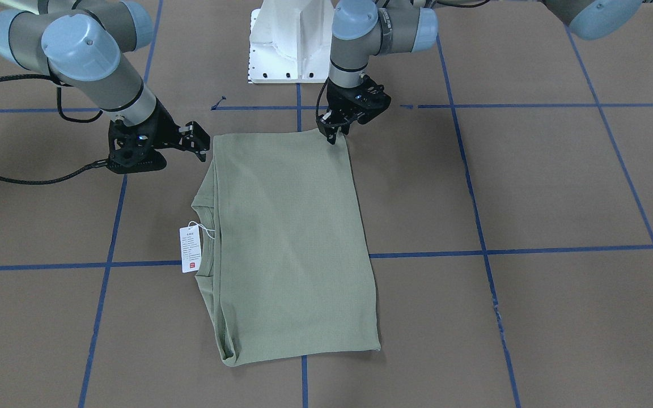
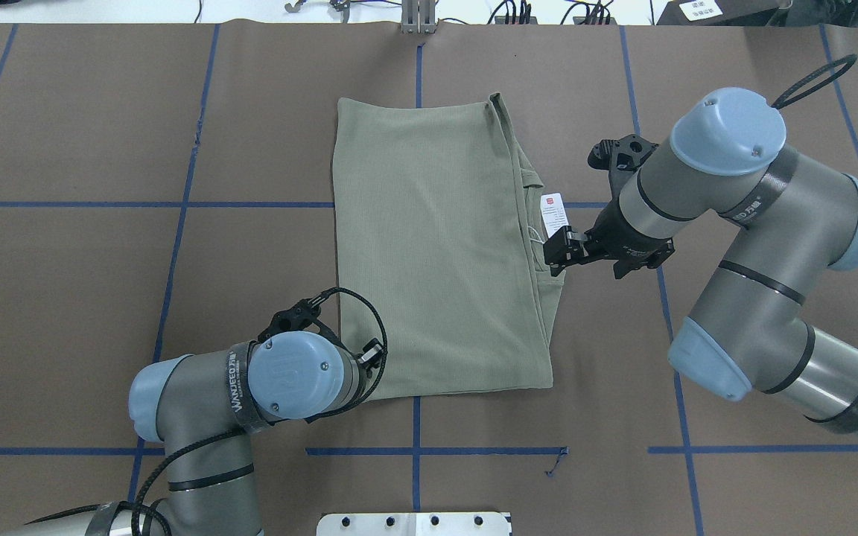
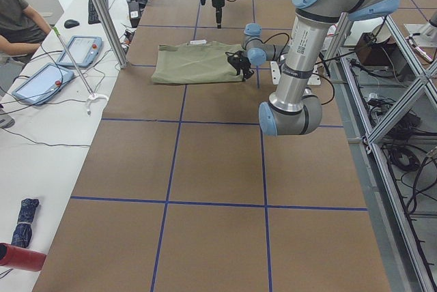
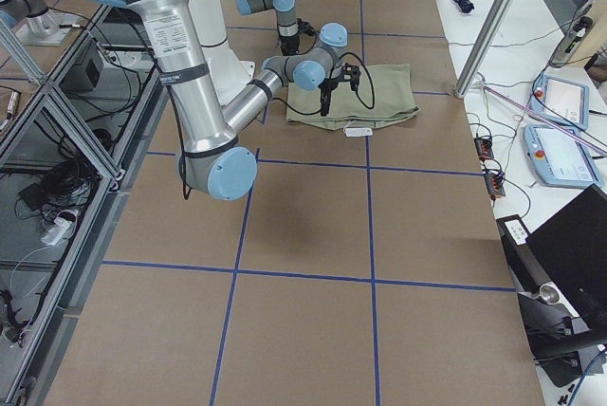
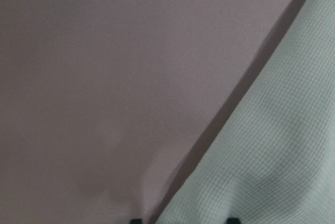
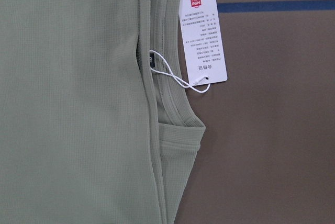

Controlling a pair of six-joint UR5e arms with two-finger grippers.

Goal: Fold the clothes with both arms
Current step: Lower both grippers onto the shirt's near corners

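The sage-green shirt (image 1: 287, 238) (image 2: 436, 253) lies flat on the brown table, folded into a tall rectangle, with its collar and white hang tag (image 1: 190, 249) (image 6: 204, 35) sticking out on my right side. My left gripper (image 1: 333, 136) points down at the shirt's near corner. In the left wrist view its two fingertips (image 5: 233, 220) stand apart, and the cloth's edge (image 5: 282, 145) runs between them. In the overhead view its own wrist hides it. My right gripper (image 1: 199, 137) (image 2: 557, 249) hovers open beside the collar edge, holding nothing.
The white bolted pedestal (image 1: 289, 45) stands at the robot's side of the table. Blue tape lines (image 1: 530, 249) cross the brown surface. A seated person (image 3: 20, 19) and tablets (image 3: 41, 80) are beside the table's far edge.
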